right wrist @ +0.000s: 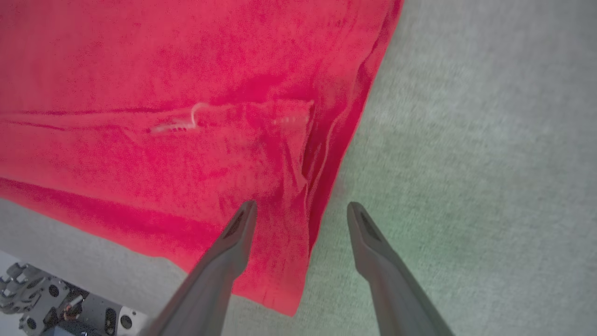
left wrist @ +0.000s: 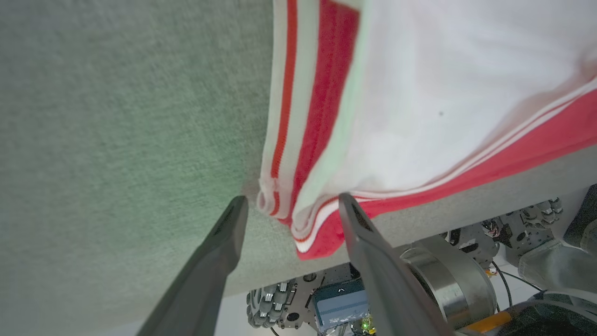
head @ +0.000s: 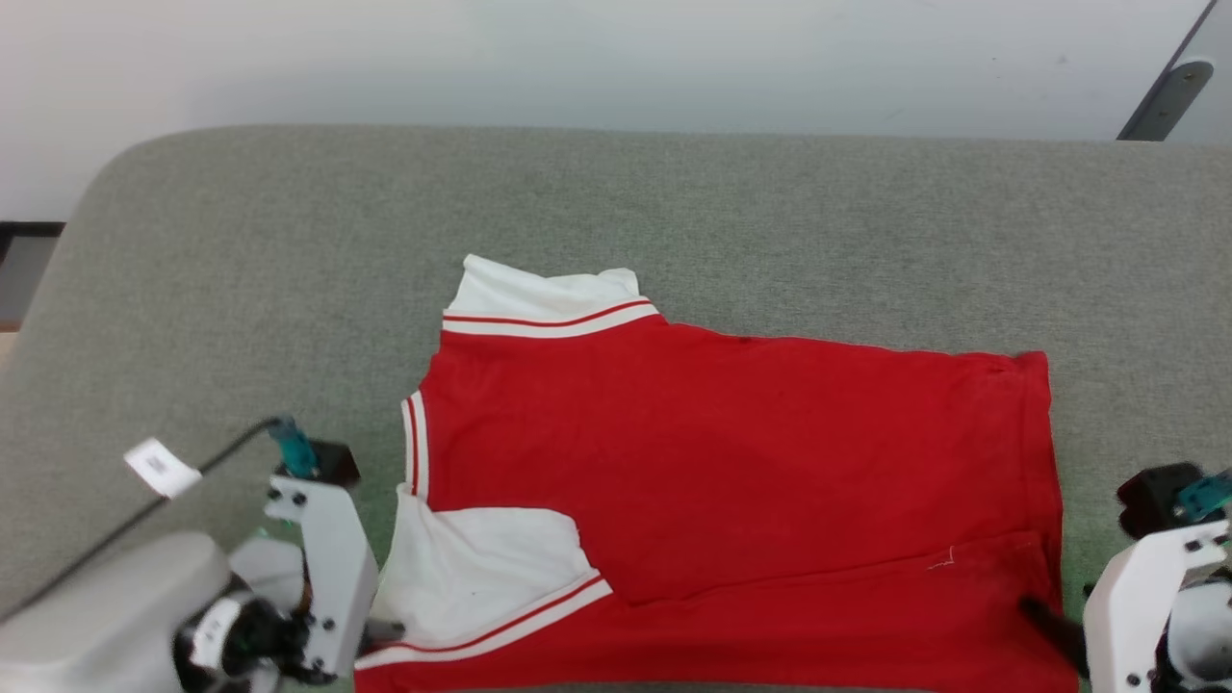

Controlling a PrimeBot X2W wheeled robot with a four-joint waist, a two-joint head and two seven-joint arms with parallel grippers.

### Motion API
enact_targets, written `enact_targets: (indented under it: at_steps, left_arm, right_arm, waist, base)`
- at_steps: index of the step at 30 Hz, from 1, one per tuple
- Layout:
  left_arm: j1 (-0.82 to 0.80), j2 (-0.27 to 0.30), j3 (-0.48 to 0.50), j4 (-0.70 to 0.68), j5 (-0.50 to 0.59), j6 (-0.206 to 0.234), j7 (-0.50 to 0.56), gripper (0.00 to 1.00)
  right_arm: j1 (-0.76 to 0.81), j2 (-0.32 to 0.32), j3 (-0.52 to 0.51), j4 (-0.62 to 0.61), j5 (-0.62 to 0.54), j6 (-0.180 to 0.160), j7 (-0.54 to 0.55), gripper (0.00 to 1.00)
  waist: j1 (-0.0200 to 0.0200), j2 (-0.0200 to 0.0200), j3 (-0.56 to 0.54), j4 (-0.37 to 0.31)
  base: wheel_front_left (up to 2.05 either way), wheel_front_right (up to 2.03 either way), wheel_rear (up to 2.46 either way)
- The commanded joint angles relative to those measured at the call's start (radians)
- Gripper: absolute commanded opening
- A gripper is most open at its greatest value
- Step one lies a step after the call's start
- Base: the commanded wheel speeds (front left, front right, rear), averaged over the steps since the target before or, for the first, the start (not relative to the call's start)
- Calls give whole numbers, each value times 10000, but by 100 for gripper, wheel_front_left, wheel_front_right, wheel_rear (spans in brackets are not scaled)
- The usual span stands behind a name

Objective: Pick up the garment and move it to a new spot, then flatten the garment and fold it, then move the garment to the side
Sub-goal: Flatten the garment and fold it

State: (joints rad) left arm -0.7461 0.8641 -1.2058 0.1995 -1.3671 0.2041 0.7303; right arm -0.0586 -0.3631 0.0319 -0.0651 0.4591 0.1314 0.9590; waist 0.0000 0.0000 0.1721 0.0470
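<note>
Now your left tool and right tool both stand spread at two corners of the garment.
Just ahead of your left tool's tips, between them, lies the striped corner by the white sleeve; your right tool has one finger over the red hem corner, the other over bare grey worktop. Neither pinches cloth; the garment lies flat between them.

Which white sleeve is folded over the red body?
The near sleeve, beside the left gripper; the far sleeve sticks out onto the grey surface.
</note>
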Motion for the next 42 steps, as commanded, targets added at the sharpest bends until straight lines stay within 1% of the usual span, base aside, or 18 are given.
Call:
enact_targets:
  at_steps: [1, 4, 7, 9, 10, 12, 16, 19, 23, 29, 32, 37, 42]
  left_arm:
    - [-155, 122, 60, -132, 84, 57, 73, 100]
    - [-495, 396, 255, -453, 127, 187, 170, 100]
    - [-940, 571, 552, -611, 209, 285, 80, 100]
    - [-1252, 561, 728, -576, 356, 183, -74, 100]
    - [-1448, 518, 838, -472, 416, 175, -185, 100]
    - [-1855, 367, 989, -215, 676, 24, -439, 100]
    - [-2635, -8, 1202, 703, 1221, -482, -1051, 100]
    - [-3235, -297, 1251, 1655, 1709, -1001, -1523, 100]
    - [-3866, -681, 1318, 2981, 2157, -1633, -2119, 100]
    - [-4557, -1279, 1358, 4669, 2440, -2278, -2639, 100]
    - [-4795, -1548, 1231, 5438, 2522, -2593, -2554, 100]
    - [-4831, -1979, 1119, 6545, 2076, -2922, -1580, 100]
    - [-4806, -2313, 963, 7098, 1759, -3066, -500, 100]
  right_arm:
    - [-148, 14, -118, -90, 40, -16, -129, 100]
    - [-251, 110, -324, -447, -47, -16, -585, 100]
    - [-533, 332, -583, -817, -270, -16, -1419, 100]
    - [-775, 557, -680, -985, -435, -16, -2186, 100]
    - [-912, 617, -674, -1066, -549, -16, -2612, 100]
    - [-1200, 855, -649, -1117, -712, -16, -3500, 100]
    - [-1724, 1169, -304, -948, -1134, -16, -5022, 100]
    - [-2110, 1284, 67, -751, -1400, -16, -6057, 100]
    - [-2442, 1468, 462, -381, -1523, -16, -7092, 100]
    - [-2821, 1597, 825, 122, -1484, -16, -7778, 100]
    - [-2962, 1627, 884, 325, -1402, -16, -7882, 100]
    - [-3024, 1628, 886, 502, -1357, -16, -7866, 100]
    - [-2976, 1618, 770, 446, -1365, -16, -7718, 100]
  waist:
    - [0, 0, -19, -37]
    - [0, 0, -13, -162]
    - [0, 0, 103, -349]
    - [0, 0, 237, -507]
    - [0, 0, 318, -597]
    - [0, 0, 495, -802]
    - [0, 0, 856, -1251]
    - [0, 0, 1117, -1602]
    - [0, 0, 1398, -1986]
    - [0, 0, 1733, -2380]
    - [0, 0, 1874, -2497]
    - [0, 0, 1982, -2586]
    - [0, 0, 2021, -2560]
  base:
    - [0, 0, 0]
    - [0, 0, 0]
    - [0, 0, 0]
    - [0, 0, 0]
    - [0, 0, 0]
    - [0, 0, 0]
    - [0, 0, 0]
    - [0, 0, 0]
    - [0, 0, 0]
    - [0, 0, 0]
    - [0, 0, 0]
    - [0, 0, 0]
    - [0, 0, 0]
